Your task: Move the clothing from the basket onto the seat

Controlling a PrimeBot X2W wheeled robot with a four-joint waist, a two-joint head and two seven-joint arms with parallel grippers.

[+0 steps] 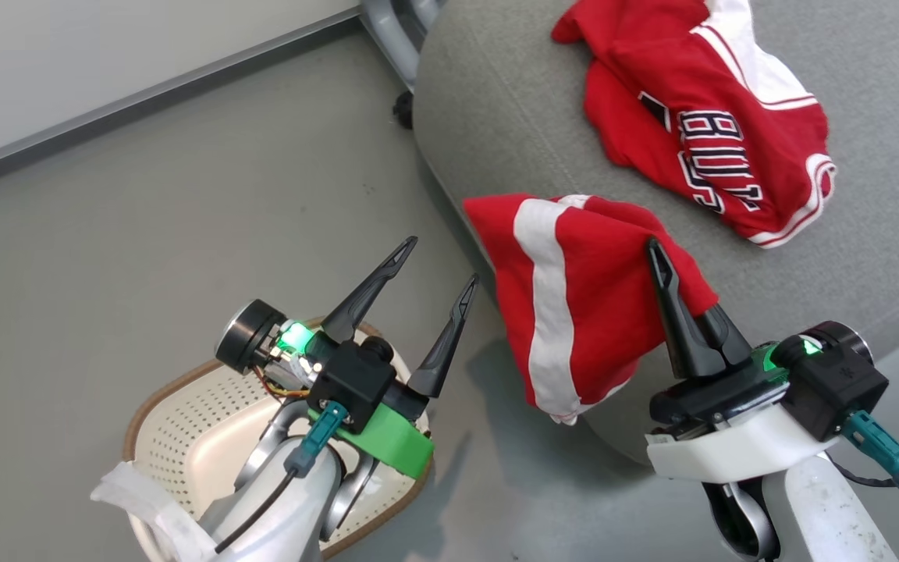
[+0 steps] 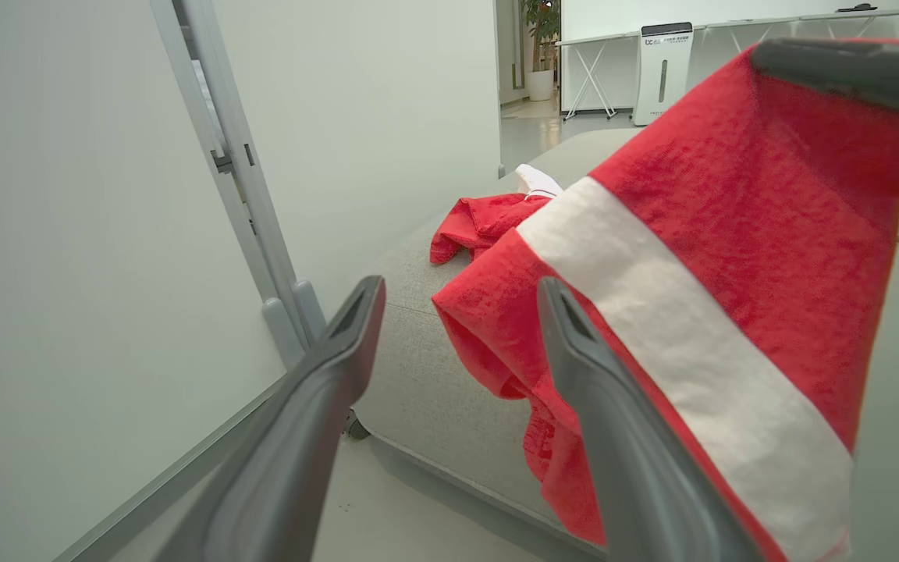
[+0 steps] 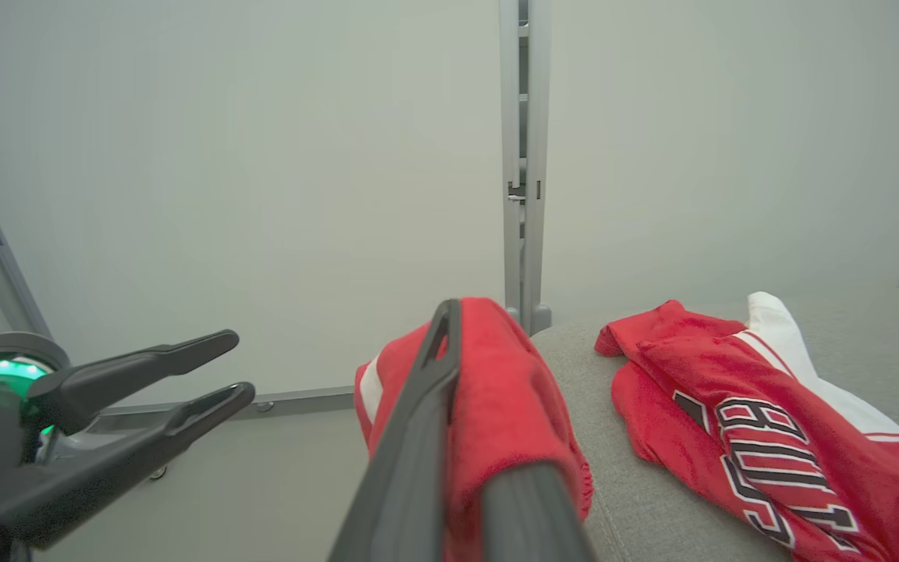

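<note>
The right gripper (image 1: pixel 672 269) pinches a fold of a red sports garment with a broad white stripe (image 1: pixel 566 312), its two long dark fingers pressed together on the cloth (one fingertip is buried in the fabric). The garment hangs from that grip in the air by the rounded near corner of the large grey fabric-upholstered seat (image 1: pixel 496 101), with its lower hem dangling below the seat's edge. Farther back on the seat, apart from the held garment, a red jersey with white trim and dark-outlined white lettering (image 1: pixel 703 133) lies crumpled. The left gripper (image 1: pixel 442 261) hovers just beside the seat's edge, near the striped cloth, with its fingers spread and holding nothing. Beneath the left arm, the small cream perforated plastic basket with a brown woven-look rim (image 1: pixel 141 410) stands on the grey floor (image 1: pixel 145 234).
</note>
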